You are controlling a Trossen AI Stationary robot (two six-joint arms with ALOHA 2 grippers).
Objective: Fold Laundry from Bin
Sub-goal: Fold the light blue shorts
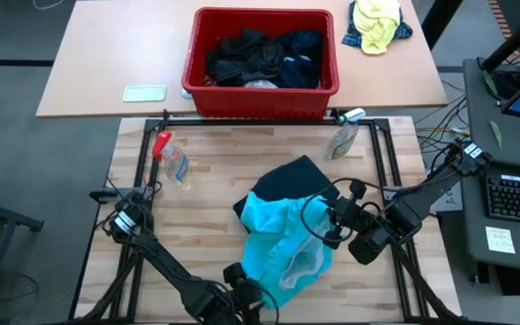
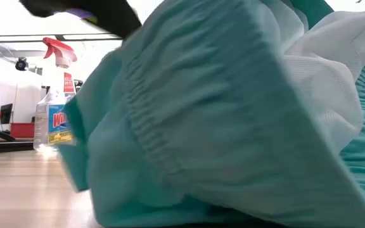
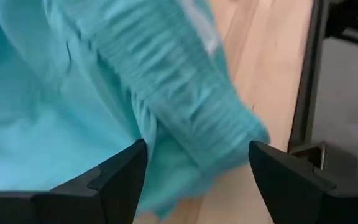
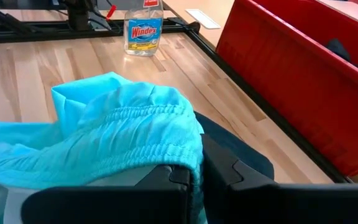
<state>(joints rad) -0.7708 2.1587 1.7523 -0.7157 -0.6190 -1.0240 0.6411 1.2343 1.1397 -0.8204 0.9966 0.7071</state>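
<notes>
Right pincer (image 4: 194, 186) clamped shut on the gathered elastic edge of the bright turquoise soft garment (image 1: 283, 239), likely to pin that edge while the cloth is spread on the pale wooden worktop (image 1: 206, 171). Left pincer (image 3: 194, 180) spread open just short of the opposite ribbed hem, apparently lining up a second hold. Long axis running roughly from one pincer to the other, over a dark garment (image 1: 287, 179) underneath. Beyond the right pincer, red plastic rectangular bin (image 1: 262, 104), dark laundry (image 1: 260, 59) inside.

Left tool (image 3: 194, 177) fingers (image 3: 120, 180) spread wide, straddling turquoise garment (image 3: 104, 93); ribbed elastic waistband (image 3: 185, 106) bunched between them, on wooden surface (image 3: 263, 68); dark frame rail (image 3: 306, 74) beside
</notes>
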